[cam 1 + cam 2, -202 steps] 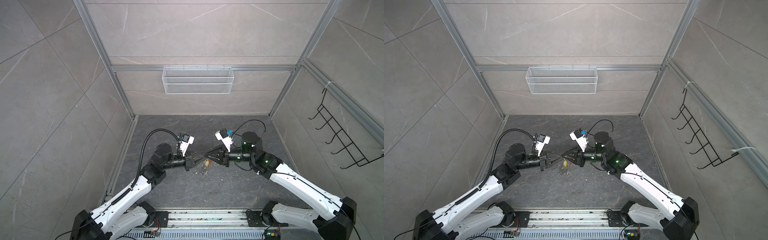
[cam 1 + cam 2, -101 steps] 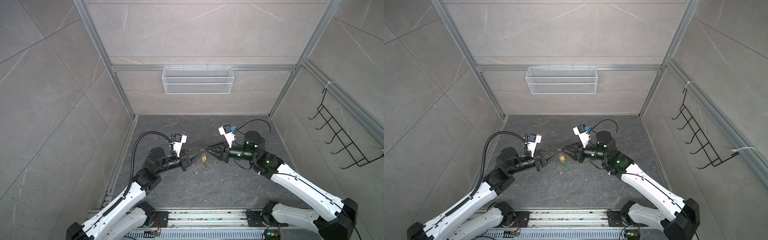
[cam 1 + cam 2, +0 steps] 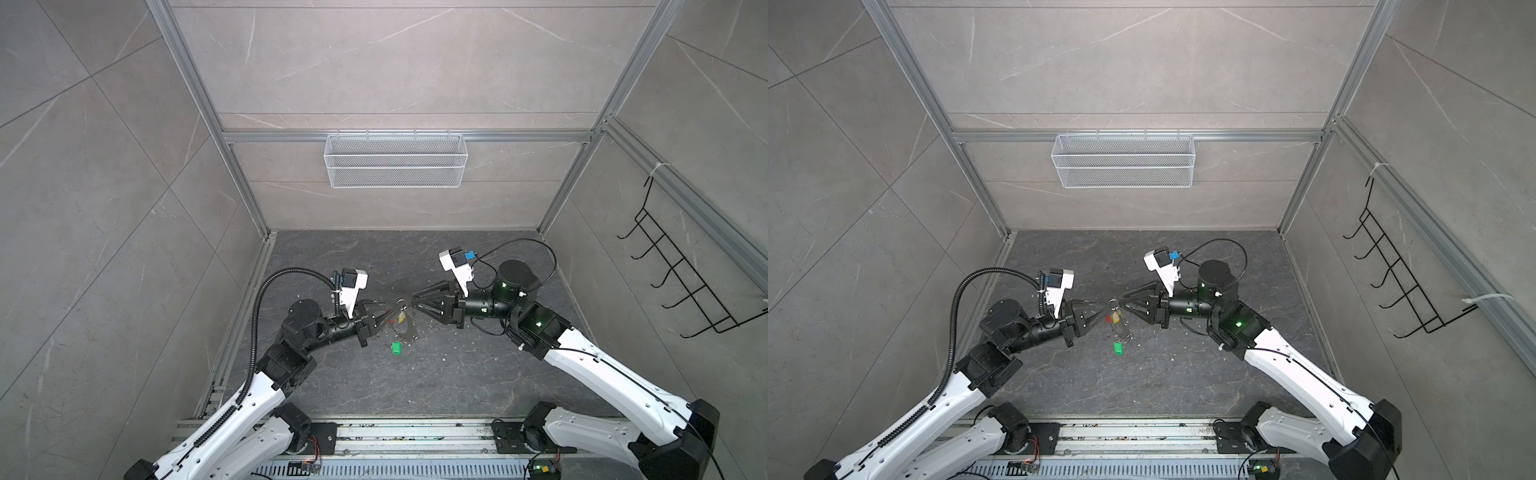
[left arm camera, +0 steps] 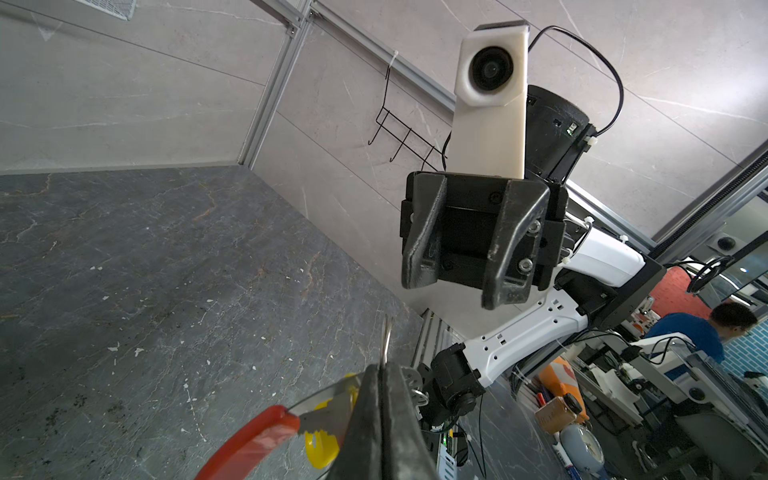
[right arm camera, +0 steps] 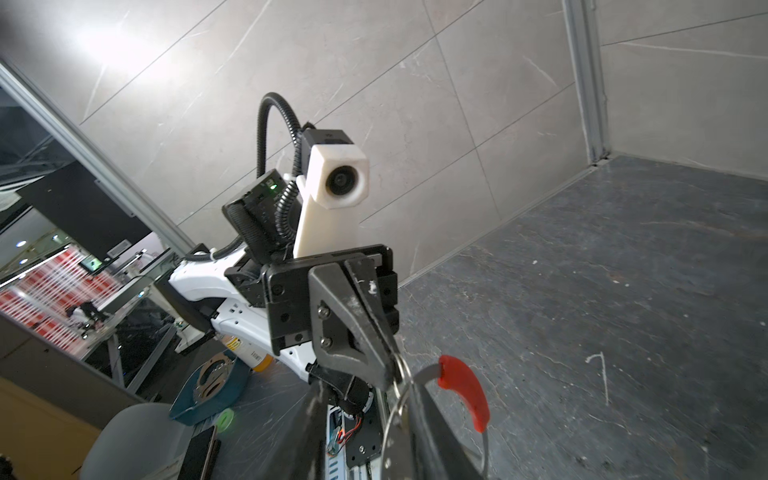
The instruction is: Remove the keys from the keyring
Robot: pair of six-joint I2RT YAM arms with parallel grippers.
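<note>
My left gripper (image 3: 392, 313) (image 4: 382, 368) is shut on the thin wire of the keyring (image 4: 253, 440), whose red sleeve (image 5: 463, 386) curves out beside the closed fingers. A yellow tag (image 3: 401, 317) (image 4: 320, 449) and silver keys (image 3: 1125, 332) hang under the hoop in both top views. A green tag (image 3: 397, 348) (image 3: 1119, 348) sits lowest; I cannot tell whether it touches the floor. My right gripper (image 3: 414, 302) (image 4: 459, 291) faces the left one, open, its tips at the hoop. In the right wrist view one of its fingers (image 5: 432, 436) stands inside the hoop.
A white wire basket (image 3: 395, 166) hangs on the back wall. A black hook rack (image 3: 681, 282) is on the right wall. The dark stone floor (image 3: 415, 395) spreads under both arms, with the metal base rail (image 3: 415, 432) at the front.
The grippers were together at the keys a second ago, then drew apart. The left one has since moved further left. The green tag now shows below the hoop.
</note>
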